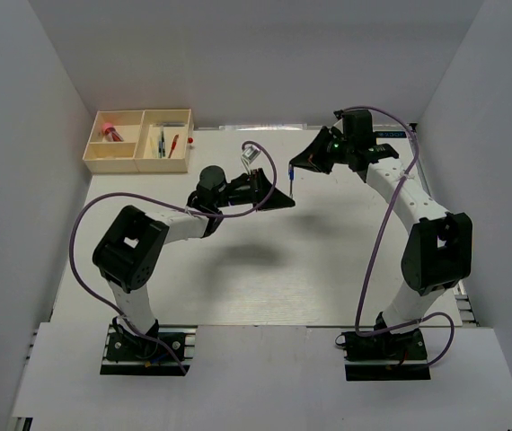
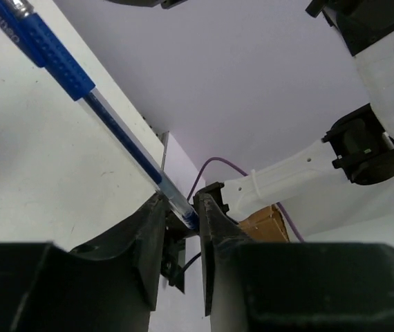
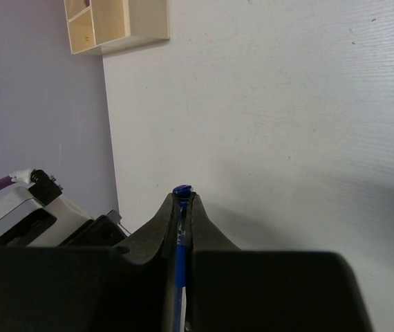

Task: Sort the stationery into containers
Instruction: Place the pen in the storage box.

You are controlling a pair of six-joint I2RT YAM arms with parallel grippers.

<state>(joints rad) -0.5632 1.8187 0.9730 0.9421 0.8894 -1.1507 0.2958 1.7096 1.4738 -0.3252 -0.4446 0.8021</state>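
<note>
My right arm rises from its base at the near right edge, bends at a high elbow and runs away and leftward over the table, so that my right gripper points left toward the middle of the far half. Its fingers are pressed together on the blue pen, whose blue end pokes out just past the fingertips in the right wrist view. My left arm bends at a low elbow on the near left and stretches right and away, and the left gripper meets the pen from the opposite side, just under the right gripper. In the left wrist view, the pen's clear end sits between the left fingers, which stand close on either side; I cannot tell whether they press on it. The pen hangs in the air above the table, well apart from the cream tray at the far left corner.
</note>
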